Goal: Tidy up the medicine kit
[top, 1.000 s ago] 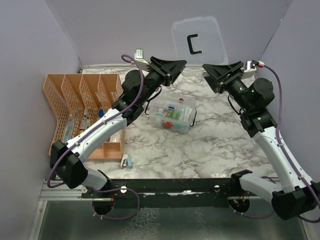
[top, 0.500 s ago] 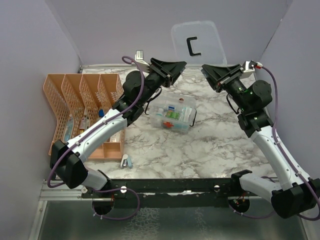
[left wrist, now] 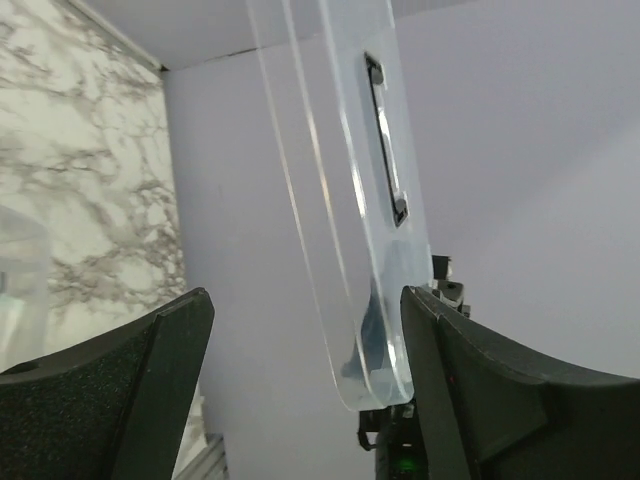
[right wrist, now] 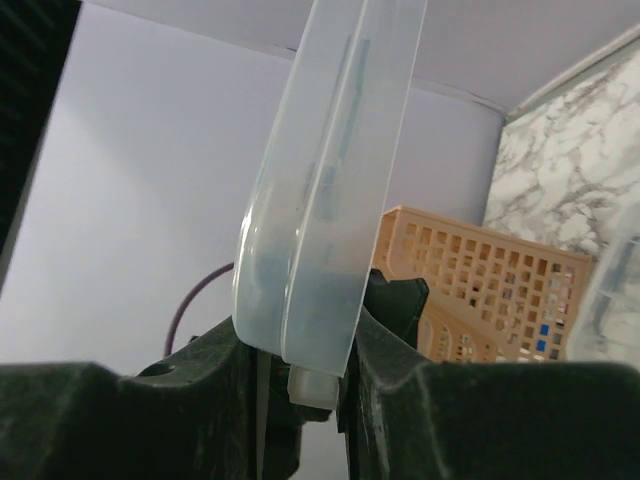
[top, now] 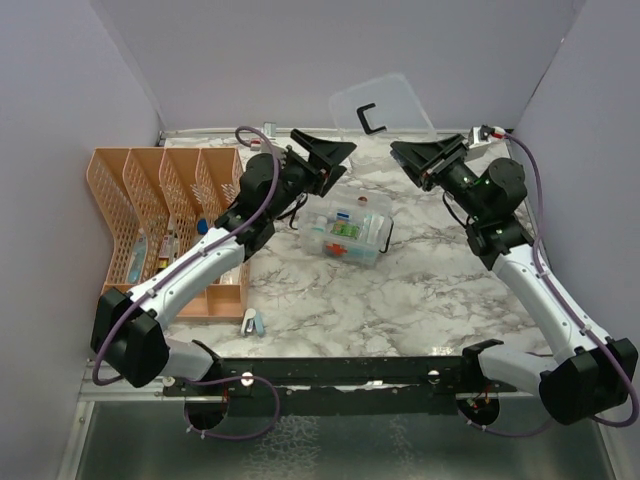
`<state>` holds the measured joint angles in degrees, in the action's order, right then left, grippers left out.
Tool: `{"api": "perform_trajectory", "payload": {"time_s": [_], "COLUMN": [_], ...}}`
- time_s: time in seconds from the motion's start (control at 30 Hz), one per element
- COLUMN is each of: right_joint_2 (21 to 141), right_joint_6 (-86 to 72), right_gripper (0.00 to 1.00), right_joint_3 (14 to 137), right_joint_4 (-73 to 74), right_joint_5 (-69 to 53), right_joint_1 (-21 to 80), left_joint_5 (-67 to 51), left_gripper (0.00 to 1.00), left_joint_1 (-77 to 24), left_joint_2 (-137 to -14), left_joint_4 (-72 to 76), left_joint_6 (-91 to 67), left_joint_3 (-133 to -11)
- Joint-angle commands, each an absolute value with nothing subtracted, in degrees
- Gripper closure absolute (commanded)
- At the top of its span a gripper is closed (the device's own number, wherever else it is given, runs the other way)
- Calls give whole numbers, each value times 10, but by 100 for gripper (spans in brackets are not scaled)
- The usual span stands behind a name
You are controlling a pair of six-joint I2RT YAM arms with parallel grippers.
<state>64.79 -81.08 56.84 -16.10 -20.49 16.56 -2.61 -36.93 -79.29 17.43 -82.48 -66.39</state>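
Note:
The medicine kit [top: 348, 232], a small clear box with several packets inside, stands lidless on the marble table. Its clear lid [top: 395, 100] with the black handle [top: 370, 117] hangs tilted in the air above the table's back edge. My right gripper [top: 402, 153] is shut on the lid's right rim; in the right wrist view the lid [right wrist: 330, 200] is pinched edge-on between the right gripper's [right wrist: 300, 338] fingers. My left gripper [top: 338, 150] stands open at the lid's left end. In the left wrist view the lid [left wrist: 350, 200] runs between the left gripper's [left wrist: 305, 300] spread jaws, close to the right finger [left wrist: 470, 380].
An orange lattice organizer [top: 165, 215] with several items in it stands at the table's left side and also shows in the right wrist view as the organizer [right wrist: 480, 290]. A small white and blue item [top: 252, 321] lies near the front edge. Purple walls close in behind and on both sides.
The right gripper closed on the lid, then the left gripper opened and let it go. The lid has come lower and tilted to the left, and both grippers dropped with it.

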Motion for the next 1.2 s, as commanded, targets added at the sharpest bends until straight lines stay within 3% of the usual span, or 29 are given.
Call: {"api": "perform_trajectory", "payload": {"time_s": [0.0, 0.07, 0.23, 0.5, 0.77, 1.17], "right_joint_2": [645, 654, 689, 787, 844, 881], "right_joint_6": [-749, -720, -659, -563, -504, -481], "right_gripper": [94, 94, 94, 94, 94, 94], "right_joint_3": [585, 591, 609, 689, 736, 700], "right_joint_4": [-101, -61, -10, 49, 121, 153], "right_joint_5": [-241, -254, -305, -463, -542, -607], "right_joint_1": [167, 167, 167, 167, 167, 163], "left_joint_5": [-53, -84, -165, -80, -77, -102], "left_gripper": [17, 11, 8, 1, 1, 2], "left_joint_1": [-340, -316, -255, -224, -215, -187], "left_joint_2": [-739, -723, -705, -720, -787, -836], "left_joint_4": [152, 142, 67, -119, -172, -172], "left_joint_6": [-761, -706, -560, -275, -261, -253], "left_joint_3": [-635, -625, -625, -750, -828, -796]}}
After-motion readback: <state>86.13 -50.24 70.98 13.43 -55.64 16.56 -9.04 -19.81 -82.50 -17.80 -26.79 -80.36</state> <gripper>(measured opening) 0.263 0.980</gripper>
